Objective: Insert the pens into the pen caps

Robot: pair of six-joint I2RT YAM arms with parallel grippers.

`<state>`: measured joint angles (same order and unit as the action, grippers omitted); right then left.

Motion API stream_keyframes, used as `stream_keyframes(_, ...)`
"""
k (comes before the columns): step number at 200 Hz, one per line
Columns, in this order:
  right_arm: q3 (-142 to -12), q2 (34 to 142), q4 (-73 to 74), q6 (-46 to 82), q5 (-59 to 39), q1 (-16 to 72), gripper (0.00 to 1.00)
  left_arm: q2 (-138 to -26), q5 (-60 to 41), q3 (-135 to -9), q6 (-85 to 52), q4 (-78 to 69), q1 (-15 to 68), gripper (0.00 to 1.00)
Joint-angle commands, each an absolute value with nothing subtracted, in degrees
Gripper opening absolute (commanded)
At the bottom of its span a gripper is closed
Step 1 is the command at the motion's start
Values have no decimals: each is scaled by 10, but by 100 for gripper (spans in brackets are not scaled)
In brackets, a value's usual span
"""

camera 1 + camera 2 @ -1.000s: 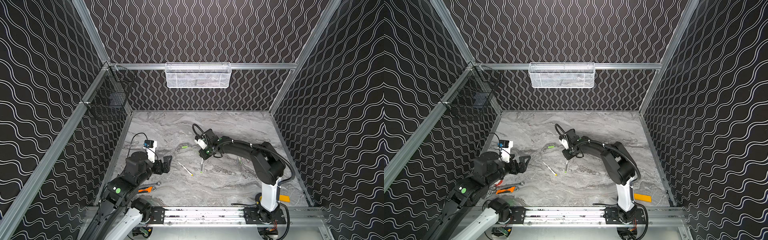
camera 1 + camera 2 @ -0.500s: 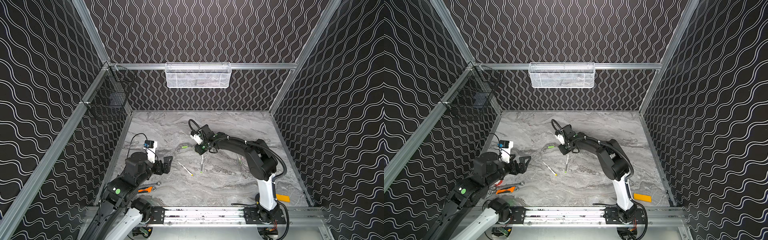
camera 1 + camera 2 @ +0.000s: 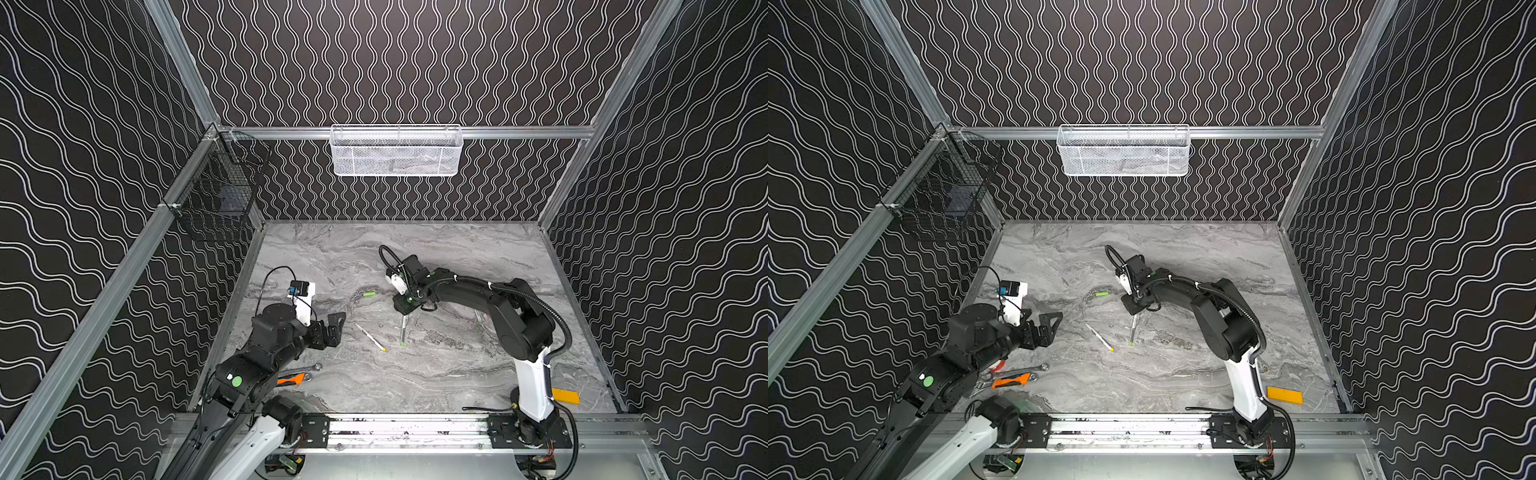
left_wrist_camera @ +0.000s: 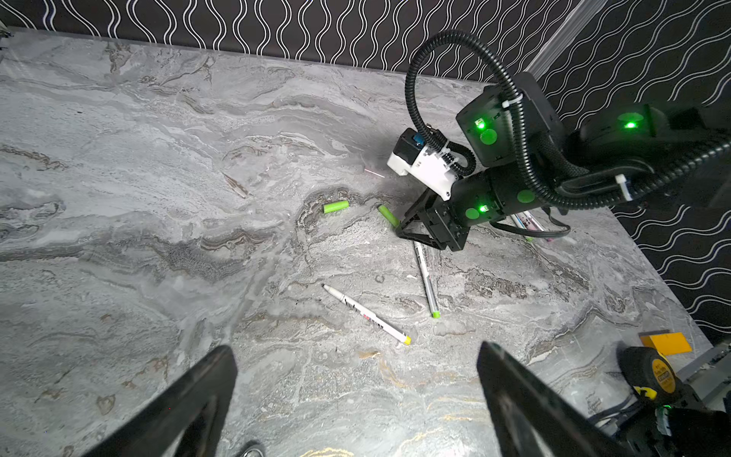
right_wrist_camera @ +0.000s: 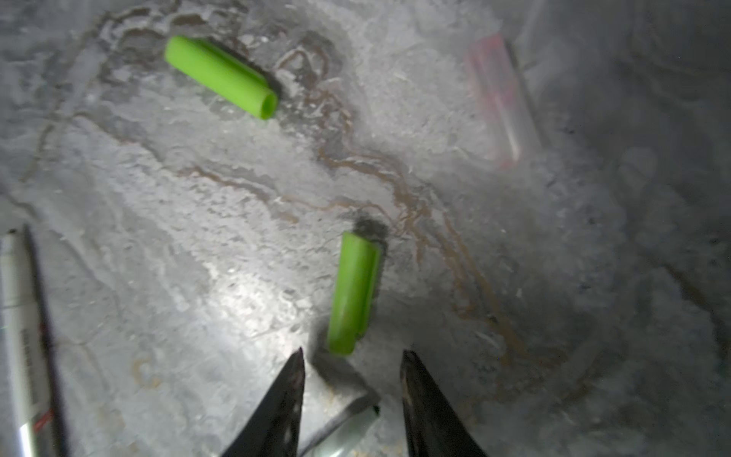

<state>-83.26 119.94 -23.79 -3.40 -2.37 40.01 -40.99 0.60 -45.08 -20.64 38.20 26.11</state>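
Right pincer (image 5: 352,368): jaws partly apart, low over the bench (image 4: 158,198). A grey barrel end shows between them; as far as I can tell it is not clamped.

Green-ended pen (image 4: 426,277) lies flat on the bench, with its other end under this pincer. Yellow-ended pen (image 4: 368,314) lies beside it, not touching.

Near green cap (image 5: 352,292) lies just ahead of the tips, in line with the gap. Far green cap (image 5: 221,77) lies apart from it, open mouth visible. Reddish cap (image 5: 498,99) is blurred.

Left pincer (image 4: 356,350): jaws wide apart, empty, above the bench near the pens.

Handling, judged:
- **Pens:** light and stiff, with smooth round barrels. They will likely roll, and slip lengthwise when pushed. Take hold across mid-barrel, leaving the writing tip free.
- **Caps:** light, rigid and hollow, and quick to roll. Grip near the closed end, keeping the mouth clear.
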Motion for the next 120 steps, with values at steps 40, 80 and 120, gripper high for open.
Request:
stream_keyframes(40, -878, 1240, -286, 14, 46, 373, 43, -409, 6, -451, -200, 356, 259, 99)
stream_keyframes(80, -914, 1264, -292, 10, 46, 361, 43, -409, 7, -452, -199, 357, 259, 98)
stream_keyframes(120, -967, 1299, -289, 3, 32, 360, 43, -406, 9, -453, -199, 359, 259, 99)
